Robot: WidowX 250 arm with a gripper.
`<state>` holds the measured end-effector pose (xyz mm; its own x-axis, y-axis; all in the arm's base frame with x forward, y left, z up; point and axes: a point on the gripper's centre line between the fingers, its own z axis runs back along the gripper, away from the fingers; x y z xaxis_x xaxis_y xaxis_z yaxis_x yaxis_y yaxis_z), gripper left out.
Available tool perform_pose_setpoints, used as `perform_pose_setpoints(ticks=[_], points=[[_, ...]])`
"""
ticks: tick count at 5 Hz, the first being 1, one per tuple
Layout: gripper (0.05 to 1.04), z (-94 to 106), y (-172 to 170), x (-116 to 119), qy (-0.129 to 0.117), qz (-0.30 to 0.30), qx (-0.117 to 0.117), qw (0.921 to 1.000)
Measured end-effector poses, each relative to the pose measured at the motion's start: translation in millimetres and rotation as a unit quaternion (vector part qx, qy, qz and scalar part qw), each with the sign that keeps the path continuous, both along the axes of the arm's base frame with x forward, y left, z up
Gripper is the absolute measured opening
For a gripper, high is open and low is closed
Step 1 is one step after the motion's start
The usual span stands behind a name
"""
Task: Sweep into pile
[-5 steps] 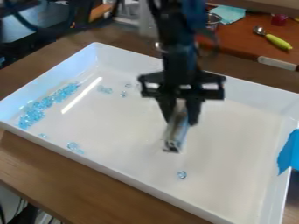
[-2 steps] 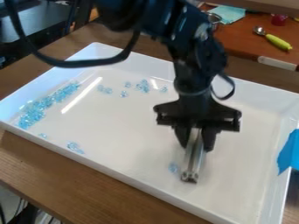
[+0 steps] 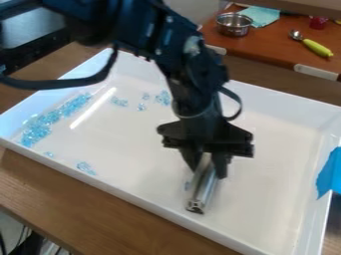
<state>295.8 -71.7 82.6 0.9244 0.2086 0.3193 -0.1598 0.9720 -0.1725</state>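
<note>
Leftward in the view since the earlier frame go the gripper, the silver metal bar and the lone blue bead just beside it. Most blue beads lie in a long heap along the left wall of the white tray, with small clusters toward the back and near wall. The tray rests on a wooden bench; behind stand a metal bowl, pale cloth and green-handled spoon. The fingers grip the tilted bar's upper end, parted by its width. Its lower end is near the front wall; tray floor stretches away rightward, toward blue tape on the edge.
</note>
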Motion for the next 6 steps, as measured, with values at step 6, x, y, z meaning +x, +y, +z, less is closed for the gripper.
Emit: perform_pose_setpoints(ticks=[6], points=[[0.375,-2.5,164,-30,0.042,-0.062,0.037,0.9965]])
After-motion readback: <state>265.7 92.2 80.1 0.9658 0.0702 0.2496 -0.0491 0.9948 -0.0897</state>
